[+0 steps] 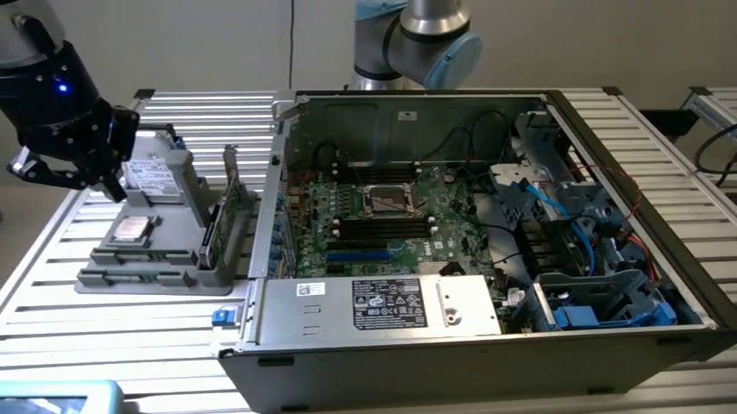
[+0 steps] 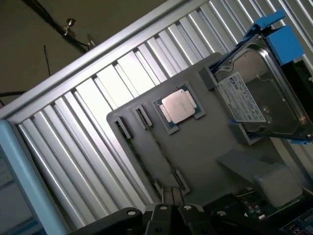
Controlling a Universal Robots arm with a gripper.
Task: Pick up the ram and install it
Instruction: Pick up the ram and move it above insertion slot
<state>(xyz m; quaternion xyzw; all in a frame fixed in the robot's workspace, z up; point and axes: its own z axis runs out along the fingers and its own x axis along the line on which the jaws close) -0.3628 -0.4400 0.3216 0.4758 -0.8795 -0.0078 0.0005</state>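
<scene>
The ram [image 2: 160, 151] is a thin stick seen edge-on, standing between two clips on the grey parts tray [image 2: 205, 147]. In the exterior view the ram [image 1: 141, 255] lies near the front of that tray [image 1: 150, 285], at the exterior view's left. My black gripper [image 1: 112, 183] hangs above the tray's back part with nothing in it. In the wrist view its fingertips [image 2: 171, 195] are pressed together, shut, close to one end of the stick. The open computer case [image 1: 484, 345] lies in the middle, and its long black motherboard slots [image 1: 381, 226] are empty.
The tray also carries a processor chip [image 2: 178, 108], a hard drive in a blue carrier [image 2: 254, 93] and an upright green expansion card [image 1: 227, 216] on the side facing the case. Blue cables and drive cages [image 1: 588, 285] crowd the case's right part. Slatted metal table [image 1: 127, 345] lies all around.
</scene>
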